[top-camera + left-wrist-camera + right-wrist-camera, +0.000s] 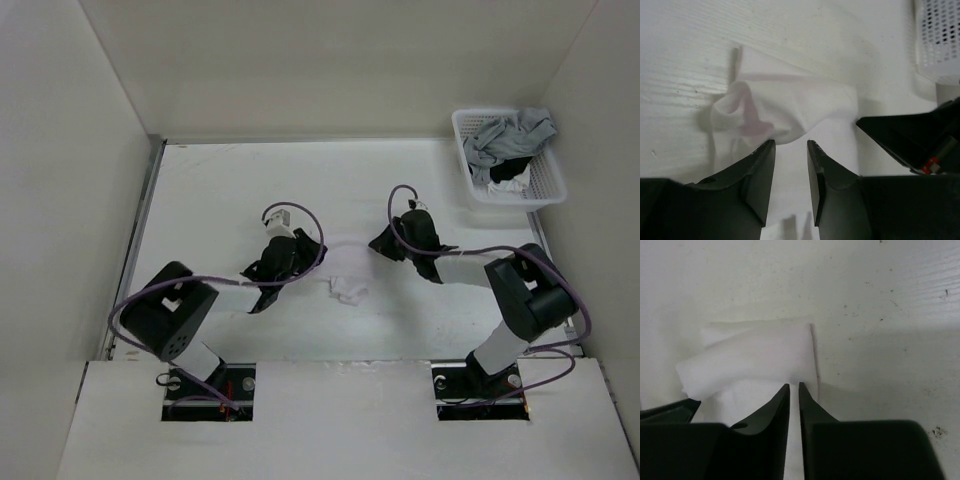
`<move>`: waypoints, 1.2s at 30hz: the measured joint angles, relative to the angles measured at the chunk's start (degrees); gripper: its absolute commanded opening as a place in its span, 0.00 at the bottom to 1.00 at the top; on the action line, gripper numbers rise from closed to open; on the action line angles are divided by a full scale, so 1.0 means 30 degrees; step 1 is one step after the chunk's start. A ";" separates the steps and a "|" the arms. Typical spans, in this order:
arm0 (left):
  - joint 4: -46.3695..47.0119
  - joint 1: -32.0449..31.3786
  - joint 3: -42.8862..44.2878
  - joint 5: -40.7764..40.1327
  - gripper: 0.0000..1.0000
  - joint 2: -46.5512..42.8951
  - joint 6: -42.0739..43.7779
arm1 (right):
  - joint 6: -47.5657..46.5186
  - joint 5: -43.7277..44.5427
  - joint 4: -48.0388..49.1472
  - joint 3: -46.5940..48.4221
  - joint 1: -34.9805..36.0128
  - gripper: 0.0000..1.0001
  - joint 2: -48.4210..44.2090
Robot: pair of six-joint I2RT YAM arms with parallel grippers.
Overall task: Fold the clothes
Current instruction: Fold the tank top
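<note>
The clothes (348,291) are a thin white garment lying partly folded on the white table between my two grippers. In the left wrist view the clothes (790,105) bunch up at their left end, just past my left gripper (791,145), whose jaws stand apart with only flat white showing between them. From above, the left gripper (300,252) sits at the garment's left end and the right gripper (384,243) at its right end. In the right wrist view my right gripper (794,386) has its tips a narrow slit apart at the edge of the folded clothes (755,355); whether cloth is pinched does not show.
A white basket (548,186) stands at the back right against the wall, holding a grey garment (510,135) and a small black garment (521,164). The basket (940,35) also shows at the left wrist view's upper right. White walls close in the table.
</note>
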 measured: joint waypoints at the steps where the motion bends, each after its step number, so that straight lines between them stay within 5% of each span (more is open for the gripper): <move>1: -0.0044 -0.0160 -0.0372 0.0007 0.34 -0.0874 0.0044 | -0.0015 0.0036 -0.0007 -0.0087 0.0000 0.27 -0.0357; 10: -0.3854 -0.0852 -0.2397 -0.0605 0.51 -1.0703 0.1668 | -0.1086 0.1268 -0.0408 -0.1967 0.0095 0.65 -0.8888; 18: -1.0783 0.0525 -0.2514 -0.1960 0.55 -1.6779 0.2943 | -0.2251 0.5180 0.0015 -0.6054 0.0095 0.73 -1.4600; 26: -1.4630 0.2798 -0.2514 -0.2120 0.55 -1.7471 0.2987 | -0.2033 0.6987 -0.0102 -0.8036 -0.0197 0.74 -1.4870; 36: -1.4418 0.2754 -0.2514 -0.1982 0.55 -1.4906 0.3155 | -0.1931 0.7184 0.0197 -0.8036 -0.0291 0.74 -1.4622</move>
